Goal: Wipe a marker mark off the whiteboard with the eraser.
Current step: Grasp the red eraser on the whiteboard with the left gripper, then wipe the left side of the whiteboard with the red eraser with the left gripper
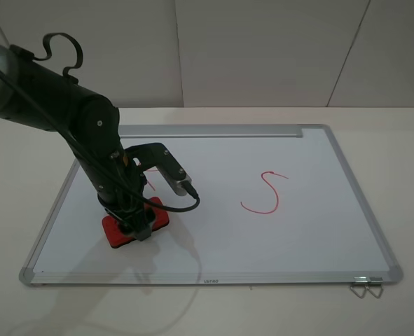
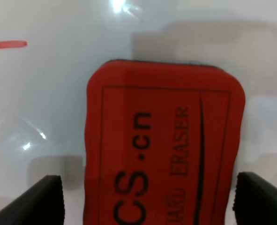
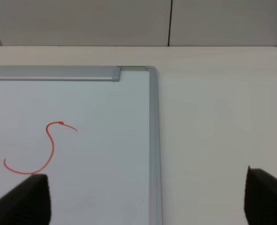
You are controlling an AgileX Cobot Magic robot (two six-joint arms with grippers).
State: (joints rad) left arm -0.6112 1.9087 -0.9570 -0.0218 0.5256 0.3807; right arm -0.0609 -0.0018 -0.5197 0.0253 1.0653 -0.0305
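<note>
The eraser (image 2: 164, 145) lies on the whiteboard (image 2: 49, 103), flanked by the gripper (image 2: 147, 197)

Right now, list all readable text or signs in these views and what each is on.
"CS.cn": black lettering on the eraser, start cut off.
"ERASER": smaller lettering on the eraser; the word before it is cut off.
"S": red hand-drawn letter on the whiteboard.
Tiny print on the whiteboard's near frame: too small to read.
Other marker mark by the eraser: only a stroke shows, unreadable.
</note>
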